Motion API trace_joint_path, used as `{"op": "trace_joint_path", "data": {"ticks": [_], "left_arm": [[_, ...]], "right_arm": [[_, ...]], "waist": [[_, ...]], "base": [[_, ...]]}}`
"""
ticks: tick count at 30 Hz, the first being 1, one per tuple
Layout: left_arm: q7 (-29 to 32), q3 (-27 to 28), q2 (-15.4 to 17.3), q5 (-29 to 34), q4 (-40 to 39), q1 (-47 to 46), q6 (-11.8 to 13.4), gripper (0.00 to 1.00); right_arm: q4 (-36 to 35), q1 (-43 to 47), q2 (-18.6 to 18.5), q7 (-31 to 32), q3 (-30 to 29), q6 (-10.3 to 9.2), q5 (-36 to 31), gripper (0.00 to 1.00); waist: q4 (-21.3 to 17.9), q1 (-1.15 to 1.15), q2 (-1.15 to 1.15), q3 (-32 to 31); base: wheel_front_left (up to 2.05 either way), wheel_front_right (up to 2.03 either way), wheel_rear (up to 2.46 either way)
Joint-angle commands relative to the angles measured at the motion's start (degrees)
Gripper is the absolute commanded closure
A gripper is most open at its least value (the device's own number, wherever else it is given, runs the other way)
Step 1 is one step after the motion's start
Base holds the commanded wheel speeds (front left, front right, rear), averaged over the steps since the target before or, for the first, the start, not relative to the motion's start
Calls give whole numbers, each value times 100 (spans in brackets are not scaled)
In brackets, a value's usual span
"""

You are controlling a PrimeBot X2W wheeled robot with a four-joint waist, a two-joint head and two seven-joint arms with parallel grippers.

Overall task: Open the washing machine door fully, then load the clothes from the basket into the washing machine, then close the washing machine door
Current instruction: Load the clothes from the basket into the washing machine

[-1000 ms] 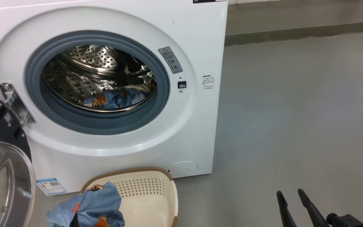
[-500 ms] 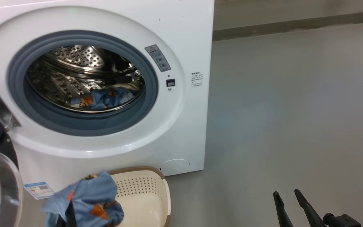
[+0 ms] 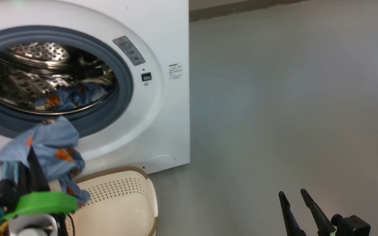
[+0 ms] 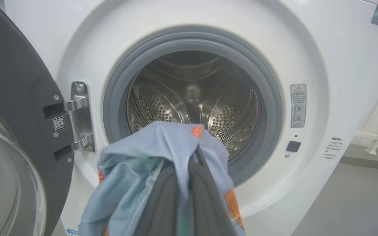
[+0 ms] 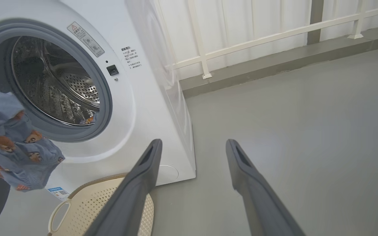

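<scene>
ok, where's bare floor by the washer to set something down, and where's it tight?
Free: floor right of the washing machine, out to the right gripper. Crowded: the drum mouth, with left gripper holding clothes, basket below, door open at its left.

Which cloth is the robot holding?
Find the big white front-loading washing machine. In front of its grey rubber-ringed opening, higher than the cream perforated plastic basket, the left gripper is shut on a bunched light blue cloth with orange bear figures. Unlike the matching cloth lying inside the steel drum, it hangs in the air.
</scene>
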Motion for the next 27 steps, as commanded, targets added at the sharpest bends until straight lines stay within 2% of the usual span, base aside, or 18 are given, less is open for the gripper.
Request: {"op": "trace_joint_path", "data": {"ticks": [1,10,27], "left_arm": [[-51,213,147,86,-101,-322,-23,100],[-51,625,417,489,484,-1862,-212,100],[-51,1150,1055,1051,1740,-3749,-401,100]], "right_arm": [[-131,-249,-41,-28,172,52,-23,0],[-165,-617,77,-28,354,52,56,0],[-155,-1155,126,-28,729,52,83,0]], "waist": [[-261,0,0,271],[-732,0,0,1126],[-1168,0,0,2257]], "base": [[0,0,0],[0,0,0],[0,0,0]]}}
